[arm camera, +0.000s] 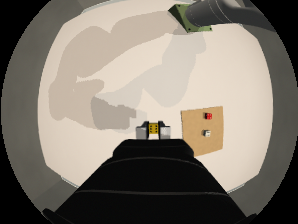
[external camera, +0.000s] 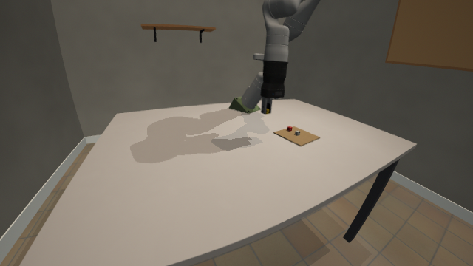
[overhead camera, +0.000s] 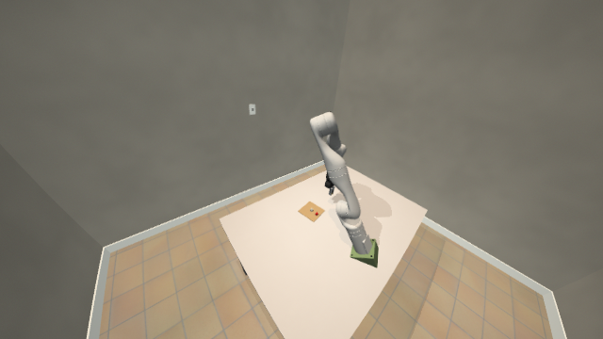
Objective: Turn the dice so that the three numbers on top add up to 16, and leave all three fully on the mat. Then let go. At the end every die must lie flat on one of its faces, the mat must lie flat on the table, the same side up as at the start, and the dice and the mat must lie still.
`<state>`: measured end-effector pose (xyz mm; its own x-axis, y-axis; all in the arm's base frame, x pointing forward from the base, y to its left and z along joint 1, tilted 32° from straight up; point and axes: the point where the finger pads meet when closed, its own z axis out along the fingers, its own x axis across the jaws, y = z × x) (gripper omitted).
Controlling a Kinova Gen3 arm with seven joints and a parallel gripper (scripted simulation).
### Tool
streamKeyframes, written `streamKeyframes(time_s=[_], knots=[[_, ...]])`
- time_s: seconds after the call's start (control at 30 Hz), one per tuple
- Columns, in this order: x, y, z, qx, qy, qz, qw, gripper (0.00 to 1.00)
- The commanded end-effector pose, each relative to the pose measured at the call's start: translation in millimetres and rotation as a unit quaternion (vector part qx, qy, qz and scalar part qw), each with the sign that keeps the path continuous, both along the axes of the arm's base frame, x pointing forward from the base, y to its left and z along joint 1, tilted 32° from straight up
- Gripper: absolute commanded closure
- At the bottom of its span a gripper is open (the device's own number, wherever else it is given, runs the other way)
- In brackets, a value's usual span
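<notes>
Where the top view looks down on the room, I see my arm [overhead camera: 340, 179] rising from its green base [overhead camera: 372, 258] at the lower right of the table [overhead camera: 292, 264], bending back over itself near the frame's centre. The gripper [overhead camera: 330, 187] hangs dark beside the arm, above and to the right of the mat [overhead camera: 306, 213]. On the mat sit a pale die [overhead camera: 311, 209] and a red die [overhead camera: 317, 214]; their faces are too small for me to read.

In the exterior view the gripper [external camera: 266, 109] points straight down in the upper middle of the frame, raised off the table [external camera: 185, 192]. Its fingers are clamped on a small yellow die [external camera: 267, 110]. The mat [external camera: 308, 139] lies flat to the right of centre, well apart from the gripper, carrying the red die [external camera: 290, 128] and the pale die [external camera: 297, 133] close together. A shelf [external camera: 177, 27] hangs on the wall at upper left, a board [external camera: 432, 33] at upper right.

From the wrist view the yellow die [arm camera: 153, 128] sits pinched between the two fingers at centre. The mat [arm camera: 197, 129] lies right of centre with the red die [arm camera: 208, 115] above the pale die [arm camera: 206, 132]. The green base [arm camera: 186, 18] shows at the top
</notes>
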<state>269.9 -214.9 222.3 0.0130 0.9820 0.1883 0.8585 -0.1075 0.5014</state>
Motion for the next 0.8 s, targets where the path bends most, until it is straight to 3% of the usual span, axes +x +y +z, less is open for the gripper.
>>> streamKeyframes(time_s=[0.0,0.2,0.27,0.53,0.77], knots=[[10.7,10,10.6,-0.005,-0.001,0.003,1.0,0.66],[41.9,55,39.8,0.0,0.0,-0.006,1.0,0.66],[41.9,55,39.8,0.0,0.0,-0.006,1.0,0.66],[69.9,119,69.5,0.008,0.003,-0.017,1.0,0.66],[74.1,134,74.7,0.009,0.004,-0.019,1.0,0.66]])
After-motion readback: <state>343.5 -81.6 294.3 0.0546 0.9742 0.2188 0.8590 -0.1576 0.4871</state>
